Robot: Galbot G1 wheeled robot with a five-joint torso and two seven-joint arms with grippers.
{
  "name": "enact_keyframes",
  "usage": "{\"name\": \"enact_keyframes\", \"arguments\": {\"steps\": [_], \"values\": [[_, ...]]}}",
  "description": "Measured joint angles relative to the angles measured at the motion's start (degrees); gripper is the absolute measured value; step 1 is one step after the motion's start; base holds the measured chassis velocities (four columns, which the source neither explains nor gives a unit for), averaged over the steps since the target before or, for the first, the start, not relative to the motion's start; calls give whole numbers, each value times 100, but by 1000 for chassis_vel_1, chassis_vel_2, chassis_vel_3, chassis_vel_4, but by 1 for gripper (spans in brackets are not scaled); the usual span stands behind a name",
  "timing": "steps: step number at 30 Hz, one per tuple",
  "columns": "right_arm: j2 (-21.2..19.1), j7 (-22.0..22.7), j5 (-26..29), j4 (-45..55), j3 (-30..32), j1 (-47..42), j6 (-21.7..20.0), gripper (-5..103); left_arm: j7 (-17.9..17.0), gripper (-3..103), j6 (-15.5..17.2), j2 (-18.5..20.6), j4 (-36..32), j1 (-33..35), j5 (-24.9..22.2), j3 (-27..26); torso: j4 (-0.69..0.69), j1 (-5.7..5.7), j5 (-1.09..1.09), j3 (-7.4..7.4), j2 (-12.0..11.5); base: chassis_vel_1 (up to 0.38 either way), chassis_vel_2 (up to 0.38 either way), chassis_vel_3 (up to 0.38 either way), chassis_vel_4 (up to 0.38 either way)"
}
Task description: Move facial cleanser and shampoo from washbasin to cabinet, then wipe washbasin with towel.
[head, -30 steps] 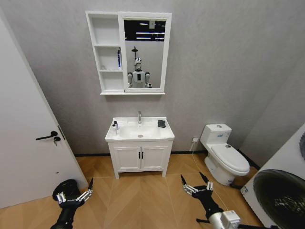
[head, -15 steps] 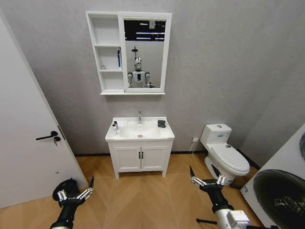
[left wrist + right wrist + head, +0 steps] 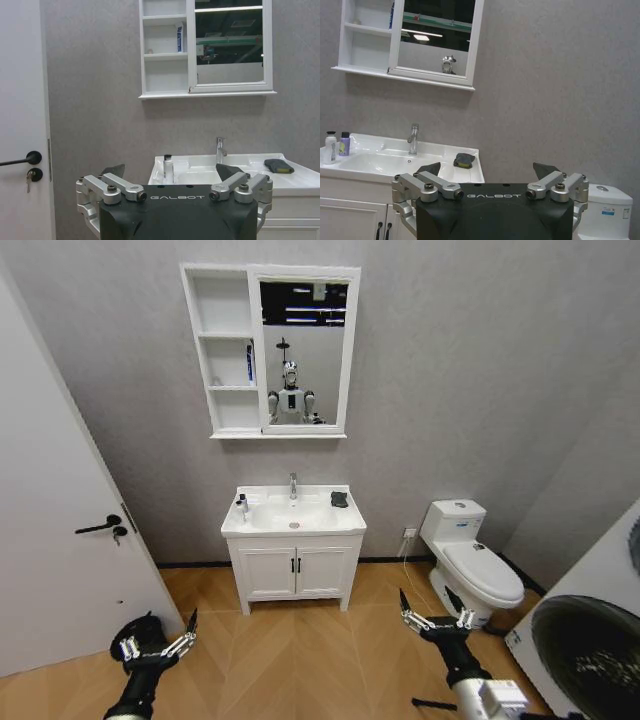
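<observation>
The white washbasin (image 3: 322, 524) stands against the far wall on a low vanity. On its left rim stand a white bottle (image 3: 330, 147) and a small purple bottle (image 3: 344, 144); I cannot tell which is the facial cleanser or the shampoo. The dark towel (image 3: 340, 499) lies on the right rim. The cabinet (image 3: 225, 350) hangs above, with a blue-and-white tube (image 3: 180, 39) on its middle shelf. My left gripper (image 3: 155, 640) and right gripper (image 3: 436, 612) hang low over the floor, far from the basin. Both are open and hold nothing.
A white door (image 3: 60, 540) with a black handle stands at the left. A white toilet (image 3: 475, 570) sits to the right of the vanity (image 3: 295, 570). A large white appliance (image 3: 590, 630) is at the near right. Wooden floor (image 3: 300, 650) lies between me and the vanity.
My right gripper has shifted to the right and turned level. The left gripper has barely moved. Nothing on the washbasin has moved.
</observation>
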Motion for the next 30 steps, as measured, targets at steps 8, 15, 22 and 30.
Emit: {"name": "enact_keyframes", "arguments": {"steps": [8, 15, 22, 30], "values": [[-24, -244, -4, 8, 9, 11, -39, 100, -1, 100, -19, -11, -38, 69, -2, -23, 0, -2, 0, 0, 1, -7, 6, 6, -11], [-48, -257, 1, -1, -21, 29, -37, 100, -3, 100, -19, -23, -93, 118, 4, -28, 0, -1, 0, 0, 0, -115, 116, 113, -138], [-77, -259, 57, -10, -5, 18, -17, 100, -10, 100, -10, -29, -113, 125, 36, -27, 0, 1, -2, 0, 0, -199, 219, 234, -218], [-85, -256, 102, -16, 23, -6, 35, 100, -21, 100, -6, -48, -104, 114, 64, -8, 2, 1, 0, 1, 0, -325, 307, 324, -303]]}}
